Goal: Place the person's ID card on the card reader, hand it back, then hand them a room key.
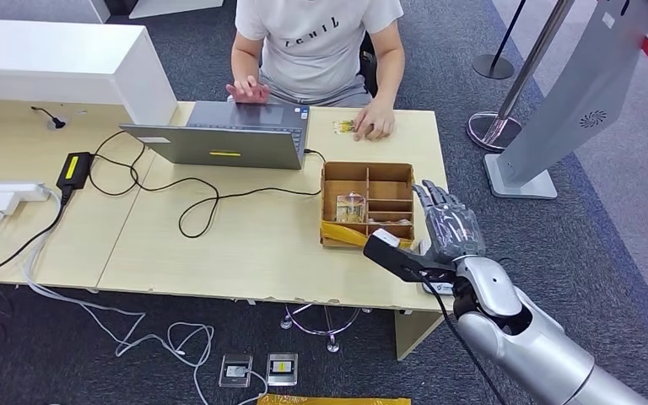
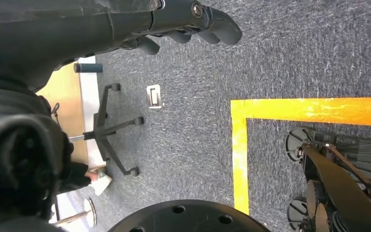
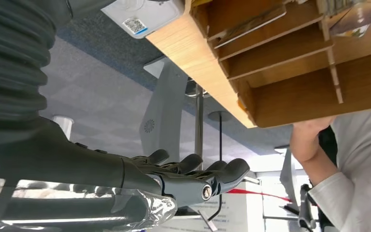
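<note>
Hovering beside the wooden organiser box [image 1: 367, 202] on the table [image 1: 219, 245], the right hand [image 1: 449, 226] is empty, fingers spread; the person's hand [image 1: 375, 125] covers the ID card [image 1: 343, 127]; the left hand [image 2: 193, 21] hangs over carpet, fingers loosely curled, empty.

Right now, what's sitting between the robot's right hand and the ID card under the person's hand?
In the head view, the far right corner of the wooden divider box sits between the right hand and the ID card, then bare tabletop.

Right hand [image 1: 449, 226], fingers apart and empty, beside wooden box [image 1: 367, 204].
</note>
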Robot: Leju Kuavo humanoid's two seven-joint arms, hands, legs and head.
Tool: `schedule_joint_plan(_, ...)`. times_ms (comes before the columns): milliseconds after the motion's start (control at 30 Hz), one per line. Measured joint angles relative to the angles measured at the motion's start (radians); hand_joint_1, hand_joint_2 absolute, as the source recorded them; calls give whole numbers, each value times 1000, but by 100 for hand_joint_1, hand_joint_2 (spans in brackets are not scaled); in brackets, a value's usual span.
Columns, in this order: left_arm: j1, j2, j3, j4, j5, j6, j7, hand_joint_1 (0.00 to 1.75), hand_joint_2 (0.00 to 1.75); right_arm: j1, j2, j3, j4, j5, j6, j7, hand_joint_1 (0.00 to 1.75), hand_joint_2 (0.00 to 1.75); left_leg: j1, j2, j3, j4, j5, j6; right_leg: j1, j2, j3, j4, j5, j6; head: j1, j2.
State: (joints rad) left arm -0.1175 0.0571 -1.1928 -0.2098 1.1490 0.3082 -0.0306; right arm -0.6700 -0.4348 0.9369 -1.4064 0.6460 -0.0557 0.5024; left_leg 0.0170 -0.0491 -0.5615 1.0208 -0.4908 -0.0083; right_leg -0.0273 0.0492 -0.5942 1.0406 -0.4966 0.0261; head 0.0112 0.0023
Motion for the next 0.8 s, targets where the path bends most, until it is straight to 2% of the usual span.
schedule_joint_plan(233, -1, 0, 0, 0, 1, 11, 17, 0, 0, -2, 84, 27, 93, -33, -80, -53, 0, 175, 0, 0, 0, 0, 0, 0, 0, 0, 0, 0, 0, 0, 0, 0)
schedule_joint_plan(500, -2, -2, 0, -3, -15, 16, 17, 0, 0, -11, 172, 40, 233, -13, -150, -63, 0, 175, 1, 0, 0, 0, 0, 0, 1, 0, 0, 0, 0, 0, 0, 0)
schedule_joint_plan(800, -2, -3, 0, -3, -19, 18, 17, 0, 0, -16, 219, 40, 329, -1, -163, -62, 0, 175, 1, 0, 0, 0, 0, 0, 1, 0, 0, 0, 0, 0, 0, 0)
